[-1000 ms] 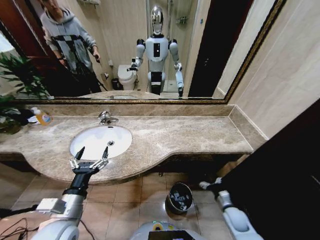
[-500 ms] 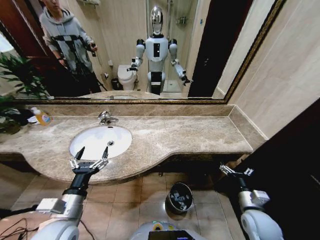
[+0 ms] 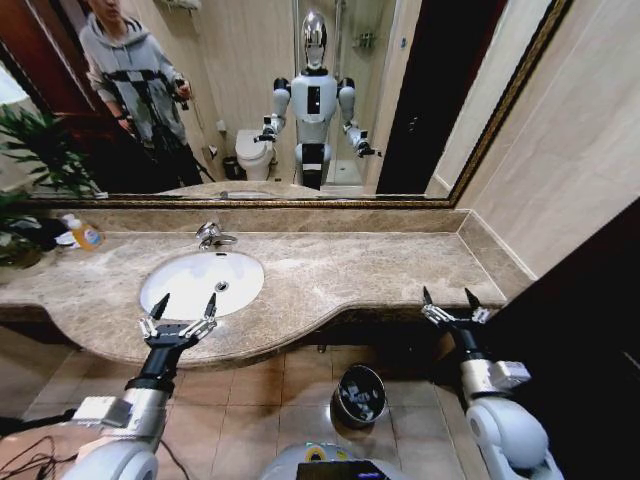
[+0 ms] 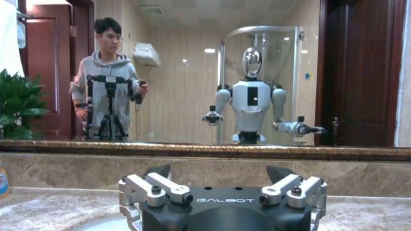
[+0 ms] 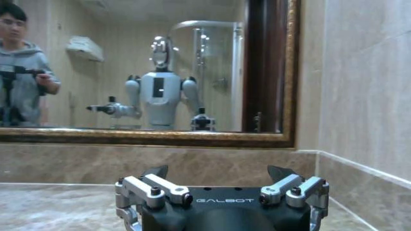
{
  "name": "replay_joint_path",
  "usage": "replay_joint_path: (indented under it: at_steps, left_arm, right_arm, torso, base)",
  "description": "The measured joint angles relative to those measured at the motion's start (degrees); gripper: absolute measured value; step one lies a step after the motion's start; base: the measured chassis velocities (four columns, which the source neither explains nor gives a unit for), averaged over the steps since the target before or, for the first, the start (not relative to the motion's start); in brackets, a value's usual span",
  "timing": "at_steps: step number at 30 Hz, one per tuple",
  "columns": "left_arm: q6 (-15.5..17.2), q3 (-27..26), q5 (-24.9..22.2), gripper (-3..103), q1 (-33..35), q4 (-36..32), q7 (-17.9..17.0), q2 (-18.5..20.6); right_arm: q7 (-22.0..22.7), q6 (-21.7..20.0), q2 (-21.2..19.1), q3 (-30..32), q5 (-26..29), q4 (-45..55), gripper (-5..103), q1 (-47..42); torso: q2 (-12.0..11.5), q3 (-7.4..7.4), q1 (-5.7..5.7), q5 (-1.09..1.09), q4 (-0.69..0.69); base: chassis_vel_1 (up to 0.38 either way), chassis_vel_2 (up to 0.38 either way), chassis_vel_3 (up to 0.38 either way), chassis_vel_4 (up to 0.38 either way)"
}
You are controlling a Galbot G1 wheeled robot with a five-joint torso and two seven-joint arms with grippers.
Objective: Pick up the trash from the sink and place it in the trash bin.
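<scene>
Both grippers hang spread and empty, the left gripper (image 3: 182,312) at the counter's front edge beside the sink (image 3: 160,290), which looks bare, the right gripper (image 3: 450,303) off its right front corner to the right of the trash bin (image 3: 360,395), so little seems left.

One word could be read — "GALBOT", in pale capitals on the dark body of the left gripper (image 4: 222,190), low in the middle of the left wrist frame. The same word stood in the same spot on the right gripper (image 5: 222,190), at the bottom centre of the right wrist frame. The orange-yellow bottle (image 3: 85,235) at the left edge of the head frame bore a label — too small to read.
</scene>
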Motion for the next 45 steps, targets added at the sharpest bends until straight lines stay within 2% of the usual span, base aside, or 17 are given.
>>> replay_joint_path:
  at_steps: [3, 11, 45]
  left_arm:
    - [0.0, 0.0, 0.0, 100, 0.0, 0.0, 0.0, 0.0]
    - [0.0, 0.0, 0.0, 100, 0.0, 0.0, 0.0, 0.0]
    - [0.0, 0.0, 0.0, 100, 0.0, 0.0, 0.0, 0.0]
  right_arm:
    - [-1.54, -1.35, -0.05, -0.93, -0.55, 1.0, 100, -0.17]
    - [-1.36, -2.52, -1.13, -1.09, 0.1, 1.32, 100, -0.02]
    - [-1.29, -2.5, -1.17, -1.0, 0.12, 1.11, 100, -0.02]
  torso:
    - [0.0, 0.0, 0.0, 0.0, 0.0]
    - [0.0, 0.0, 0.0, 0.0, 0.0]
    - [0.0, 0.0, 0.0, 0.0, 0.0]
  base:
    - [0.0, 0.0, 0.0, 0.0]
    - [0.0, 0.0, 0.0, 0.0]
    - [0.0, 0.0, 0.0, 0.0]
